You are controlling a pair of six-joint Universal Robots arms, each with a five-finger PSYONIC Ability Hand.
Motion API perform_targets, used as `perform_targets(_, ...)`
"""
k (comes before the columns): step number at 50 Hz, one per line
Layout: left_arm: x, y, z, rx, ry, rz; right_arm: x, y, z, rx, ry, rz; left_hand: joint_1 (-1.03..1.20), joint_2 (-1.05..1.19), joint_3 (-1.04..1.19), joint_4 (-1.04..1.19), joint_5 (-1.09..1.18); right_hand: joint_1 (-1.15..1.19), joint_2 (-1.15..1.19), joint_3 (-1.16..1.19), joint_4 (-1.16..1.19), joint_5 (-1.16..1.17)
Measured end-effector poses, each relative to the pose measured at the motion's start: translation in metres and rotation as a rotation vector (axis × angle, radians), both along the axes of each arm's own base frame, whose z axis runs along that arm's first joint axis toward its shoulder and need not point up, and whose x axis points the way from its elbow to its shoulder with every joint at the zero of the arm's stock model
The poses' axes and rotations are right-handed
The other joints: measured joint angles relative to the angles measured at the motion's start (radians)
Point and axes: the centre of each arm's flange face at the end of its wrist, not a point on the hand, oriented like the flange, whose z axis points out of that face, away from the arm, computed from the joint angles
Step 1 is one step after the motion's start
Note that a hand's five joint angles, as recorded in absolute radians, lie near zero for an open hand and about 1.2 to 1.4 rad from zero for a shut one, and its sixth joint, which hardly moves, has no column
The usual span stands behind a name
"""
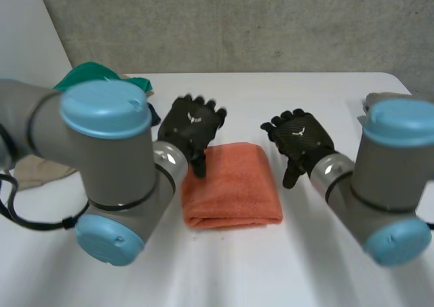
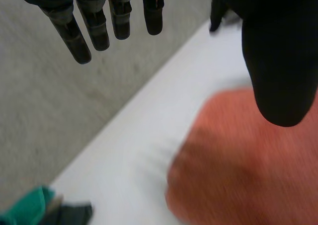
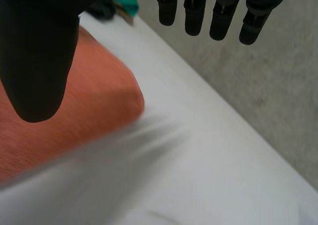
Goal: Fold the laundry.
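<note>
White table point(image 1: 271, 93) by a concrete wall point(image 1: 237, 22) bears an orange towel point(image 1: 234, 185); left hand point(image 1: 193, 122), right hand point(image 1: 298, 139) unclenched, empty.

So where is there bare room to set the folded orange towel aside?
The table is bare beyond the left hand and right hand up to its far edge, and between the arms, on the near side of the orange towel. It is crowded at left: green cloth, beige cloth.

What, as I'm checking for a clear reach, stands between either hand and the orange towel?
Nothing visible does. The left hand, open, is over the orange towel at its far left corner. The right hand, open too, is just beside its right edge, with bare white table between.
</note>
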Motion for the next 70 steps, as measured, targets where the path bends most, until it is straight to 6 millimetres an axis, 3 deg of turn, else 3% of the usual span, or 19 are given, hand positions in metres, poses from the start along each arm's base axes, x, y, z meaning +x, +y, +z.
perform_targets(5, 0.0, -0.001, 0.021, -0.033, 0.06, -0.072, 0.003, 0.028, -0.008, -0.026, -0.025, 0.05, 0.0, 0.0, 0.0, 0.0, 0.0, 0.0, 0.0, 0.0, 0.0, 0.0)
perform_targets(6, 0.0, -0.002, 0.027, -0.031, 0.087, -0.115, 0.005, 0.046, -0.019, -0.029, -0.031, 0.087, 0.0, 0.0, 0.0, 0.0, 0.0, 0.0, 0.0, 0.0, 0.0, 0.0)
perform_targets(9, 0.0, -0.003, 0.03, -0.003, 0.125, -0.182, 0.009, 0.064, -0.033, -0.023, -0.033, 0.133, 0.0, 0.0, 0.0, 0.0, 0.0, 0.0, 0.0, 0.0, 0.0, 0.0)
perform_targets(14, -0.003, 0.002, 0.029, 0.08, 0.174, -0.281, 0.017, 0.074, -0.055, -0.012, -0.028, 0.182, 0.0, 0.0, 0.0, 0.0, 0.0, 0.0, 0.0, 0.0, 0.0, 0.0)
perform_targets(27, -0.004, 0.005, 0.026, 0.139, 0.189, -0.324, 0.036, 0.054, -0.086, -0.029, -0.008, 0.217, 0.0, 0.0, 0.0, 0.0, 0.0, 0.001, 0.002, 0.003, 0.003, 0.002)
perform_targets(46, -0.004, 0.005, 0.029, 0.13, 0.191, -0.321, 0.057, 0.027, -0.094, -0.069, -0.02, 0.22, 0.0, 0.0, 0.0, 0.0, 0.0, 0.183, 0.195, 0.203, 0.209, 0.085)
perform_targets(55, -0.004, 0.005, 0.029, 0.127, 0.192, -0.322, 0.064, 0.017, -0.088, -0.096, -0.042, 0.219, 0.0, 0.0, 0.0, 0.0, 0.0, 0.197, 0.196, 0.217, 0.227, 0.179)
perform_targets(60, -0.003, 0.005, 0.03, 0.125, 0.193, -0.321, 0.068, 0.013, -0.085, -0.111, -0.053, 0.222, 0.0, 0.0, 0.0, 0.0, 0.0, 0.341, 0.361, 0.359, 0.366, 0.33)
perform_targets(64, -0.003, 0.004, 0.031, 0.123, 0.195, -0.32, 0.073, 0.009, -0.086, -0.116, -0.061, 0.244, 0.0, 0.0, 0.0, 0.0, 0.0, 0.736, 0.8, 0.79, 0.793, 0.748)
perform_targets(66, -0.003, 0.004, 0.032, 0.122, 0.195, -0.32, 0.075, 0.009, -0.088, -0.114, -0.063, 0.258, 0.0, 0.0, 0.0, 0.0, 0.0, 0.784, 0.922, 0.914, 0.924, 0.854)
perform_targets(70, -0.003, 0.004, 0.033, 0.12, 0.198, -0.319, 0.077, 0.006, -0.089, -0.109, -0.068, 0.276, 0.0, 0.0, 0.0, 0.0, 0.0, 0.787, 0.934, 0.94, 0.977, 0.864)
